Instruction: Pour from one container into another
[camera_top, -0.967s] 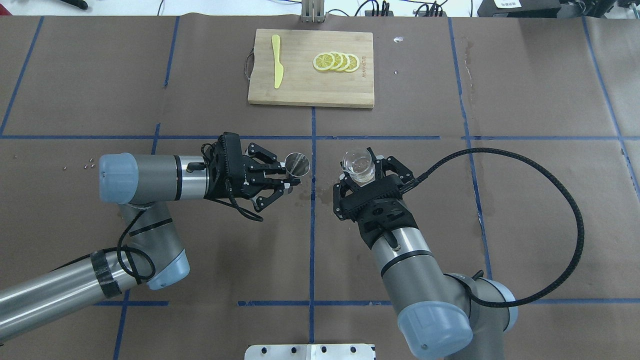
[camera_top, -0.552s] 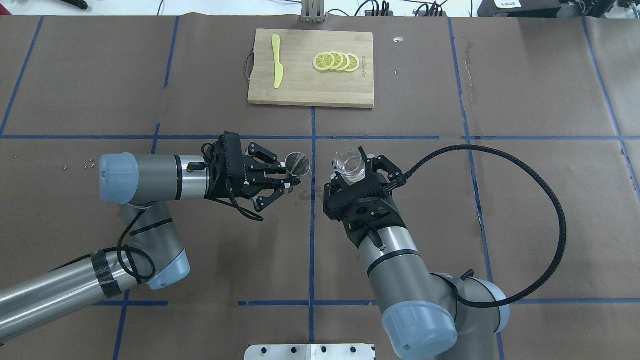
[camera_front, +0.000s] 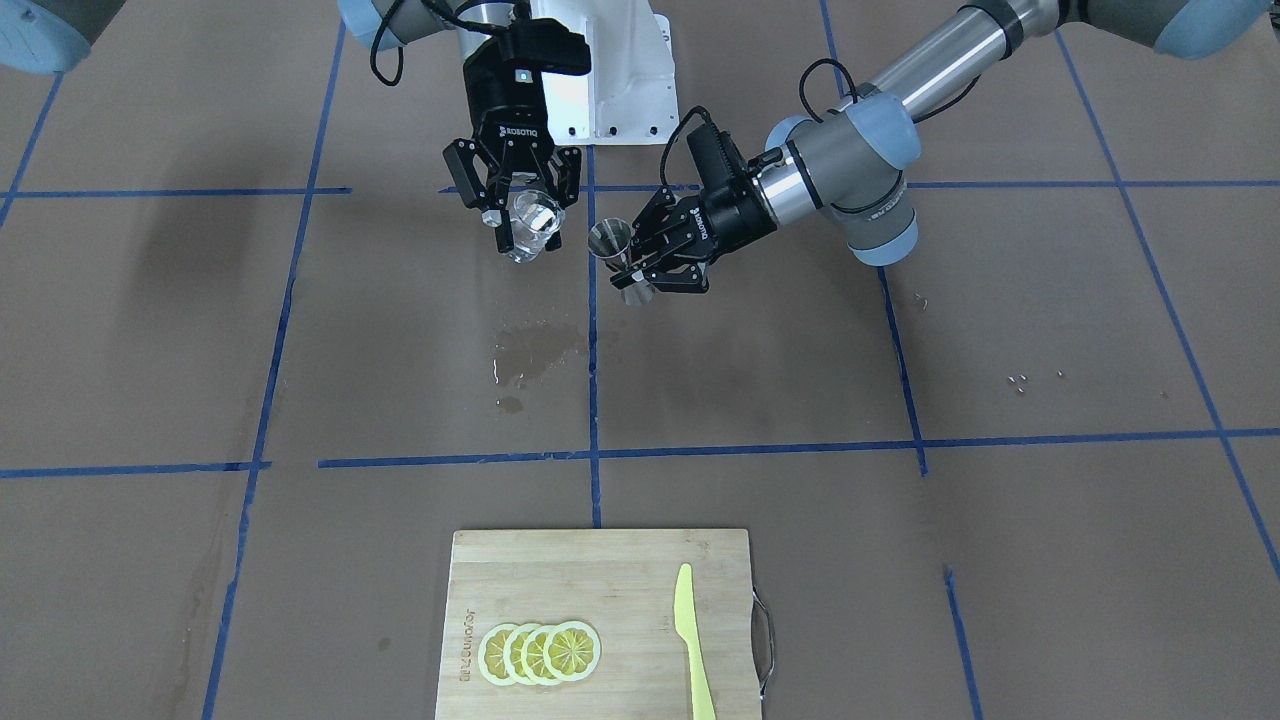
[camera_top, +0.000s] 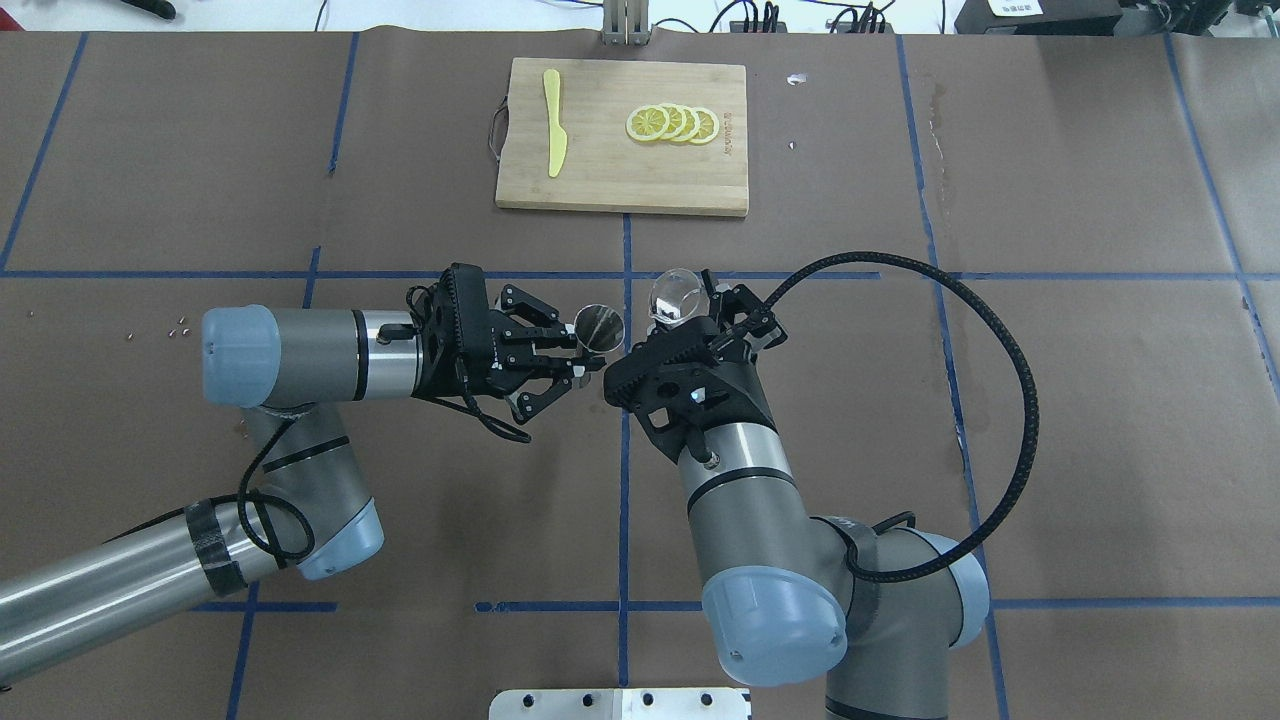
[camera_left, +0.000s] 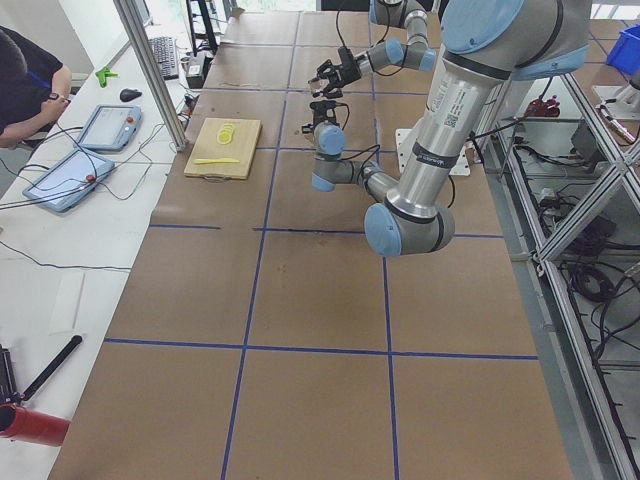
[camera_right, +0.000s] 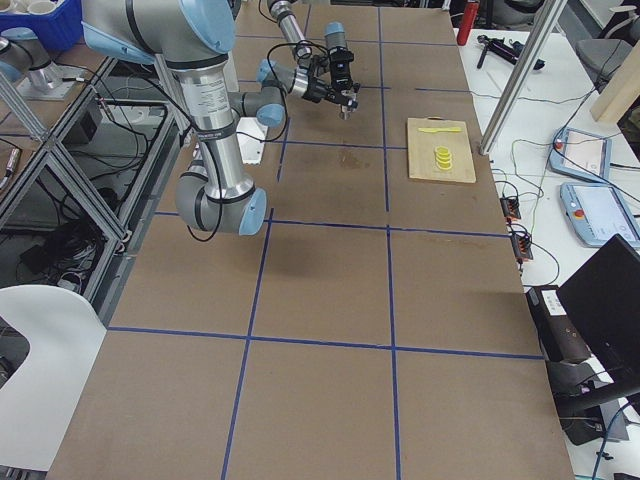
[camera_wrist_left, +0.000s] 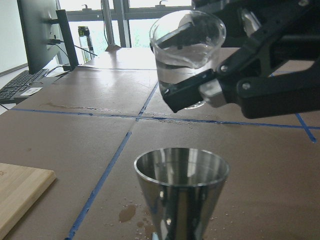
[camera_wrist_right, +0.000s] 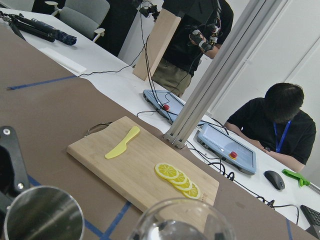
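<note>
The small, shiny, hourglass-shaped steel jigger (camera_wrist_left: 181, 185) is held upright above the table. It is clamped at its narrow waist by the left gripper (camera_top: 585, 358), whose jaws are closed on it. Its upper cone is open to the top and appears empty.

Just beside the jigger, on the robot's right and higher than its rim, the short, round, clear cup (camera_wrist_left: 187, 47) is gripped across its wall by the right gripper (camera_front: 527, 215), which is closed on it. The cup is tilted with its mouth toward the jigger, and clear liquid is seen inside, close to the lowered lip. No stream is seen, so the pour is judged to be about to begin, from cup to jigger.

For this step the lowered lip should be brought over the middle of the jigger's mouth before further tilt is added. The tilt is best increased slowly, since the mouth is narrow and the cone is likely to fill fast. The jigger should be kept level and motionless.

On the brown paper (camera_front: 900, 560) below the jigger a wet patch (camera_front: 530, 350) is seen, so spillage is a fair risk.

Well beyond the jigger, a wooden cutting board (camera_top: 600, 170) with lemon slices (camera_top: 672, 124) and a yellow knife (camera_top: 552, 120) is not involved.
</note>
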